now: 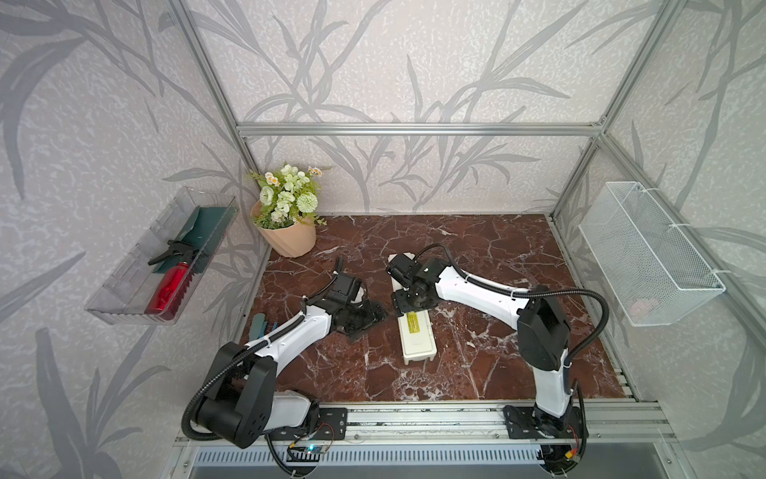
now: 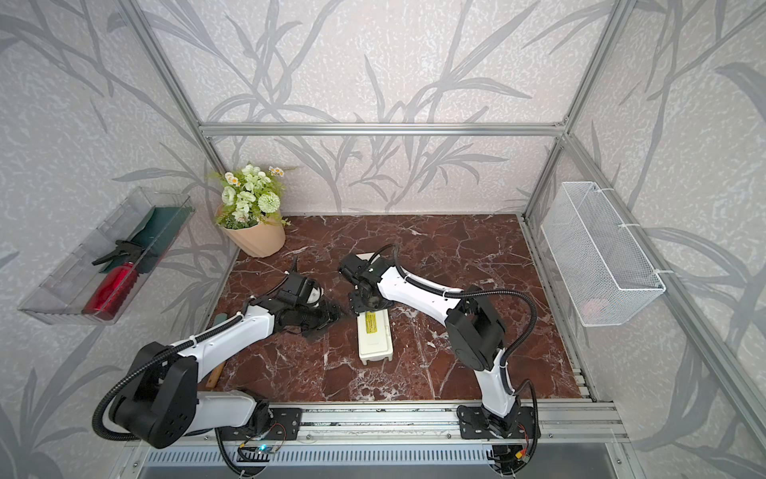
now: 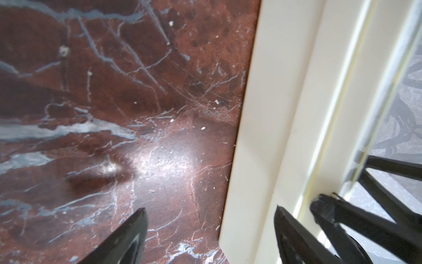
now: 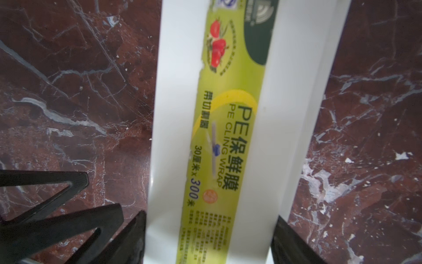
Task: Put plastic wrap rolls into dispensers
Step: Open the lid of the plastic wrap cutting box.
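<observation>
The dispenser (image 1: 416,340) (image 2: 375,336) is a long cream-white box lying on the marble table, lid down, with a yellow-green label (image 4: 228,128) on top. My right gripper (image 1: 414,302) (image 4: 210,214) reaches down over the box's middle, one finger against each long side, closed on it. My left gripper (image 1: 373,317) (image 3: 210,208) hangs open at the box's left side. One of its fingers is over the marble and the other over the dispenser's (image 3: 274,114) lid edge. No plastic wrap roll is in view.
A peach flower pot (image 1: 290,236) stands at the back left. On the left wall a clear tray (image 1: 124,290) holds a red spray bottle (image 1: 170,286). A white wire basket (image 1: 650,253) hangs on the right wall. Teal tools (image 1: 259,325) lie beside the left arm.
</observation>
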